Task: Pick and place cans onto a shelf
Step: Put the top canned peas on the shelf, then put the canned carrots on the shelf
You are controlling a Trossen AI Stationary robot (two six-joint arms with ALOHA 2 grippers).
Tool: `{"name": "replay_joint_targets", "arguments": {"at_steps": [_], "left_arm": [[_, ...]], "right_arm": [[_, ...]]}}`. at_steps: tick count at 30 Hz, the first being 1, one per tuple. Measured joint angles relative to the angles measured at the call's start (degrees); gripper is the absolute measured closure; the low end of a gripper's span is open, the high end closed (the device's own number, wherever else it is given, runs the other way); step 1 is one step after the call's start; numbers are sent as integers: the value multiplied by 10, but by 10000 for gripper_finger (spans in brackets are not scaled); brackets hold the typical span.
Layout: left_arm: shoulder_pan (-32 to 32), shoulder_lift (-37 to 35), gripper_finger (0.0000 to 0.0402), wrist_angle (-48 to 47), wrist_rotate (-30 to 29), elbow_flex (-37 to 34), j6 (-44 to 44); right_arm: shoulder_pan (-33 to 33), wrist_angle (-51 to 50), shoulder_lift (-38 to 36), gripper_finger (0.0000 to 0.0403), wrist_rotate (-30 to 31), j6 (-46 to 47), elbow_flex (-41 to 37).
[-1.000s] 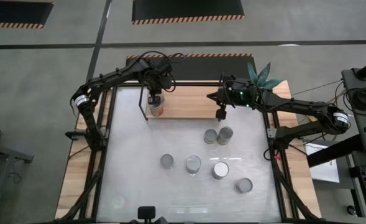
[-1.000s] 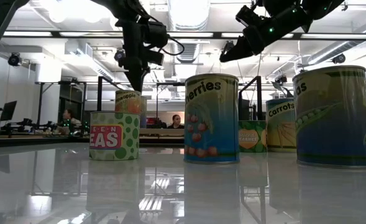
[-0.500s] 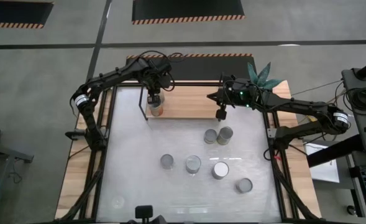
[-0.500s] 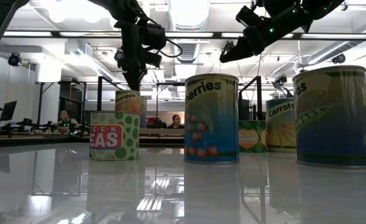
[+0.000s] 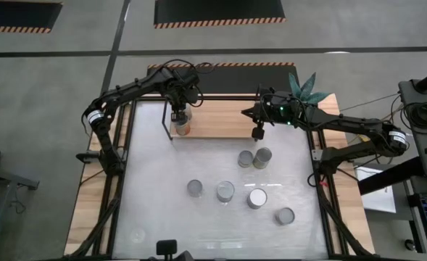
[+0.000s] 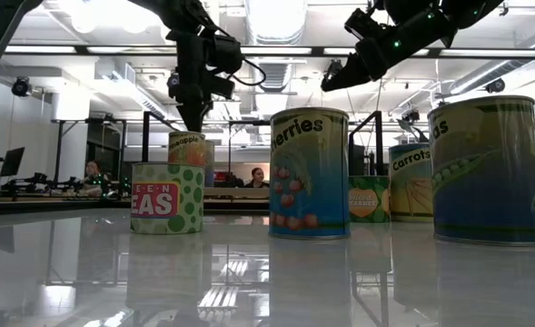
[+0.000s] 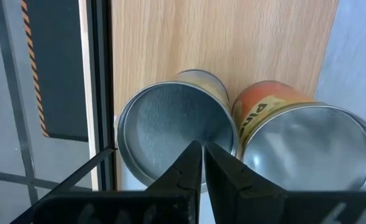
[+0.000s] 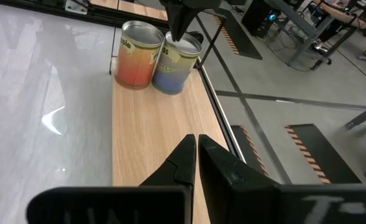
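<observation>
Two cans stand side by side at the left end of the wooden shelf [image 5: 220, 119]: a silvery-lidded one [image 7: 176, 121] at the far side and an orange-labelled one [image 7: 307, 146] nearer. My left gripper [image 7: 202, 146] is shut and empty, pointing down just above the far can's lid; it also shows in the high view [image 5: 179, 112] and the low view [image 6: 194, 123]. My right gripper [image 5: 257, 133] is shut and empty above the shelf's right end. Several more cans [image 5: 225, 191] stand upright on the white tabletop.
Two cans [image 5: 254, 157] touch each other just in front of the shelf, by its right end. Others [image 5: 284, 215] stand spread toward the table's near right. A green plant [image 5: 304, 87] stands at the table's far right corner. The shelf's black rod frame [image 7: 99, 93] runs beside the far can.
My left gripper, shut, has stayed just above the far can on the shelf. The cans have stayed where they were.
</observation>
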Motion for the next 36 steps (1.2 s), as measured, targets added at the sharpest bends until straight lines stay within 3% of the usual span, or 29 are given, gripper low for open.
{"name": "replay_joint_targets", "arguments": {"at_steps": [13,18,20,24,28,31,36], "left_arm": [[-1,-22,401,-2,2,-1,-31],[-18,-70,401,50,77,-15,-67],[-36,-93,401,84,107,-35,-75],[-89,-144,401,152,108,-99,-106],[-155,-204,401,234,106,-176,-139],[-203,-256,401,308,91,-237,-140],[-265,-344,401,419,15,-322,-140]], "right_arm": [[4,0,-8,394,0,10,1],[27,1,-29,394,-4,30,4],[44,0,-34,394,-6,30,4],[92,1,-37,394,-7,33,4],[145,0,-37,394,-6,103,4],[185,-74,-37,394,-6,180,29],[243,-328,-25,394,-6,324,101]]}}
